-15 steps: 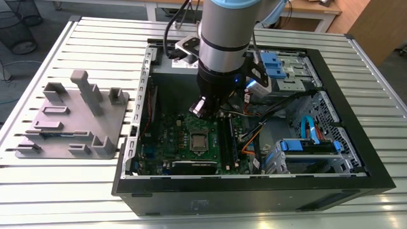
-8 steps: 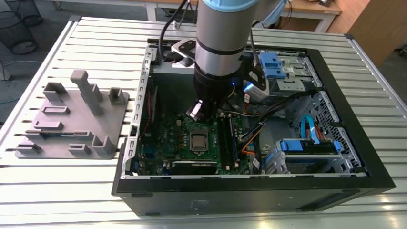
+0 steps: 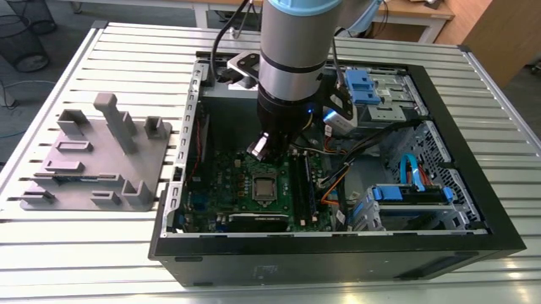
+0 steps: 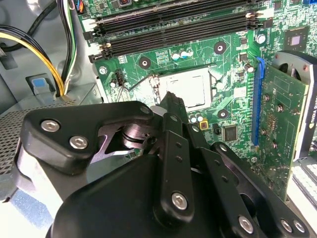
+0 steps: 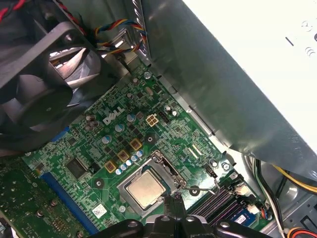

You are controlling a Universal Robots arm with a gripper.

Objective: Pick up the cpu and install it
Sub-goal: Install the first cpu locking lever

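My claw (image 4: 171,101) hangs just above the green board (image 5: 114,144), its fingers drawn together to a narrow tip — nothing gripped that I can see. Right below that tip sits the cpu (image 5: 145,190), lying flat in its metal-framed socket (image 5: 163,166) on the board. Farther out, the open computer case (image 3: 439,101) lies on the slatted worktop (image 3: 101,240), a grey plastic fixture (image 3: 97,158) beside it.
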